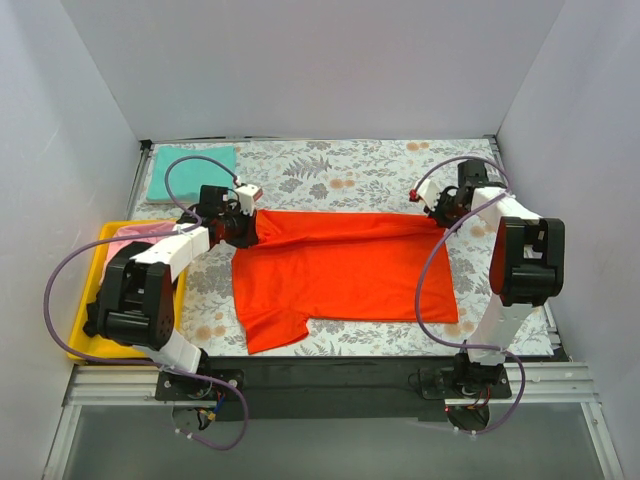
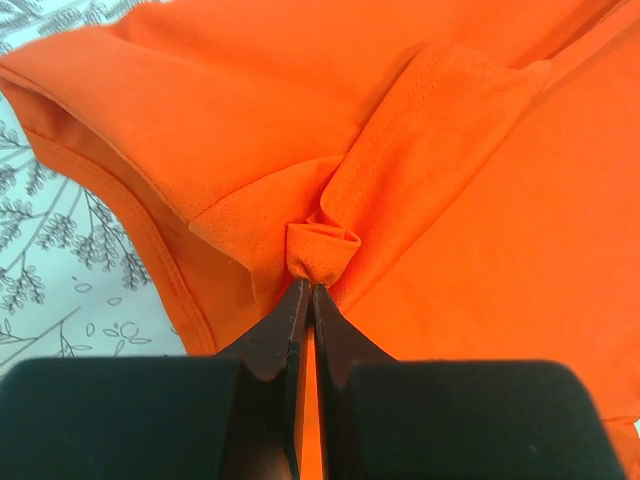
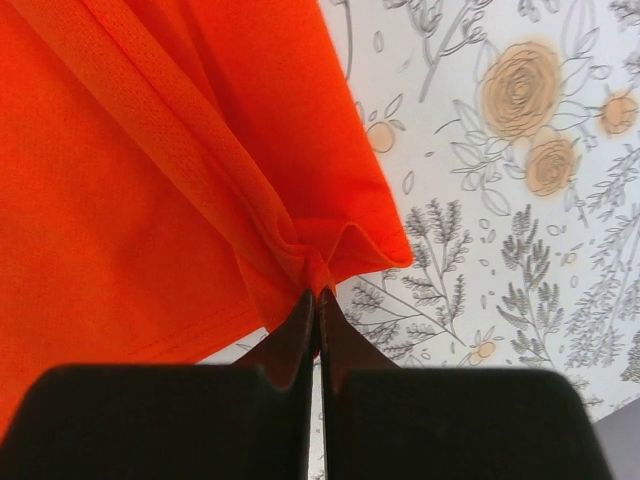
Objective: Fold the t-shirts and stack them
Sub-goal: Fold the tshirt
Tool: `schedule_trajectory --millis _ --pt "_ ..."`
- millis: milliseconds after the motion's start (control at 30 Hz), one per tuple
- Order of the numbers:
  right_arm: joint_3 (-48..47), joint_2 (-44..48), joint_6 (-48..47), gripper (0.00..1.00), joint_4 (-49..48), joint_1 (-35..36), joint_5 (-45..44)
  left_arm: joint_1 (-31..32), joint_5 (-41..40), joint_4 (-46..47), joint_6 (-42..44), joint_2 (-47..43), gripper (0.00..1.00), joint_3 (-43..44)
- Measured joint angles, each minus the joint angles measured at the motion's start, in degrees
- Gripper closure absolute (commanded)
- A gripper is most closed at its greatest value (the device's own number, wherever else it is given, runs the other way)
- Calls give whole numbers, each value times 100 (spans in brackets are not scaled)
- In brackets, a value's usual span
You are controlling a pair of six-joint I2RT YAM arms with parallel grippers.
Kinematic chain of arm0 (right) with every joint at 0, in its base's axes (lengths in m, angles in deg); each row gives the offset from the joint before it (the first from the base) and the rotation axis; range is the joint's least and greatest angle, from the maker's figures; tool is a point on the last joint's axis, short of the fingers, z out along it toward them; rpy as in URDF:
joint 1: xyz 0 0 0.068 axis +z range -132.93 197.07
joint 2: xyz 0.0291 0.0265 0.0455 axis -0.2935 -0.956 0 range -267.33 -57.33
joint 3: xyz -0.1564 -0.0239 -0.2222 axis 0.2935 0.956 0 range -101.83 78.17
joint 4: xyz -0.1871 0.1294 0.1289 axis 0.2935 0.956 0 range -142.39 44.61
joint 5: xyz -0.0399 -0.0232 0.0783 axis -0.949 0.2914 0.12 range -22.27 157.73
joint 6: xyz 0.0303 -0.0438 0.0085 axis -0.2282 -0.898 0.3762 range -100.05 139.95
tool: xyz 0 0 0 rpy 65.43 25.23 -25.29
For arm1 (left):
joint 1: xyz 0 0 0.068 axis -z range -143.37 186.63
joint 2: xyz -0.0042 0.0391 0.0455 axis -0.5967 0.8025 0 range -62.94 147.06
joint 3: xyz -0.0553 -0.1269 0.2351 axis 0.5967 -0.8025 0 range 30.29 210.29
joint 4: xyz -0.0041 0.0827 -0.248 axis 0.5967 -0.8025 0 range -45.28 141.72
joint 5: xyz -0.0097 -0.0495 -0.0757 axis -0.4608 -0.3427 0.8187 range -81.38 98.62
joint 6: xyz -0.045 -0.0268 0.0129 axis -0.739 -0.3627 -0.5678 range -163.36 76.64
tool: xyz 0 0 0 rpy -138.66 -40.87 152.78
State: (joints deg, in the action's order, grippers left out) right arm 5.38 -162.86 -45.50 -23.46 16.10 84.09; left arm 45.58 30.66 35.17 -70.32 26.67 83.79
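**A:** Where is the bright orange-red soft cloth t-shirt (image 1: 340,270)?

**B:** It is spread flat mid-worktop on the grey floral-patterned cloth (image 1: 350,165). Its long axis runs from the left edge toward the right edge. One short sleeve (image 1: 270,335) sticks out toward the near edge on the left side.

**A:** And the claws?

**B:** Both are at the shirt's far edge. The left gripper (image 1: 245,226) is clamped narrow at the far-left end, and its wrist view shows a nub of fabric squeezed between the jaws. The right gripper (image 1: 438,212) pinches the far-right corner the same way.

**A:** So which way does the shirt's body lie from them?

**B:** Toward the near edge from both, with each arm on its own end. I'd judge a lengthwise fold is in hand. The next move is to open both grippers and let go of the ends.

**A:** Containers?

**B:** There is a yellow plastic tray (image 1: 84,300) along the left edge, with a pink cloth shirt (image 1: 128,236) showing at its far end. The left arm hides the rest of the tray. A folded teal cloth shirt (image 1: 192,170) lies outside the tray, at the far-left corner.
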Motion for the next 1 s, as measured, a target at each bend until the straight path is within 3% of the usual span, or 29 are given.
schedule_trajectory --millis 33,133,200,233,367,400,433,567,700,867,1000 --pt "39 9 -15 93 4 2 -15 0 2 -31 20 7 96 -9" --pt "101 9 -46 67 39 26 -120 2 7 -216 105 20 78 9" --pt "98 20 -7 24 81 35 -175 -24 44 -514 151 55 68 170" --pt "94 33 26 22 125 35 -195 -59 133 -678 173 98 62 337" --pt "-258 153 216 26 466 35 -92 -321 520 -1005 68 219 61 1296" --pt "-457 175 313 30 553 35 -35 -363 586 -1010 35 254 62 1526" --pt "-688 186 431 40 597 35 31 -417 667 -1012 -26 326 65 1867" --pt "-1751 24 1080 59 782 39 208 -448 942 -946 -262 820 72 2752" --pt "-2492 -485 1631 63 824 42 317 -442 1038 -898 -577 1593 78 3080" --pt "-2371 -997 1867 63 1023 63 293 -433 953 -1082 -785 2474 81 3171" --pt "-2024 -1016 1847 64 1172 120 138 -433 682 -1235 -804 2653 83 3032"
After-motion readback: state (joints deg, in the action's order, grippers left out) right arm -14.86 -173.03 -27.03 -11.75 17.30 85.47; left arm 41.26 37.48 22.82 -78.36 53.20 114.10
